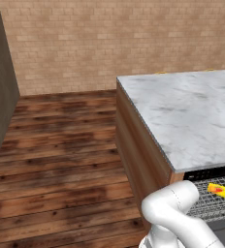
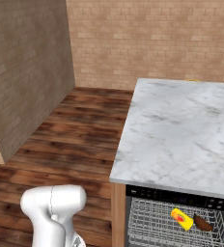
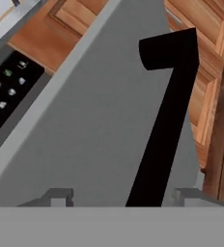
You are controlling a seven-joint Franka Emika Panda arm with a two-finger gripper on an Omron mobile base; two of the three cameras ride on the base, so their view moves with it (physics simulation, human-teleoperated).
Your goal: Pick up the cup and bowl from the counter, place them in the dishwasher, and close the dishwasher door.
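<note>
Bright yellow cup with orange-red patch (image 2: 181,219) and reddish-brown rounded bowl (image 2: 203,223) lie side by side in grey wire dishwasher rack (image 2: 152,224) below white marble bench (image 2: 181,130): loading looks done. End effector (image 3: 119,198) fingers apart, empty, facing flat grey dishwasher door (image 3: 94,140) beside long black bar handle (image 3: 162,125), likely positioned to close it.

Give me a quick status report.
Tool open, at dishwasher door handle. Cup and bowl in the rack. Door not yet shut.

Veined marble counter (image 1: 182,116), wire rack (image 2: 152,224)
</note>
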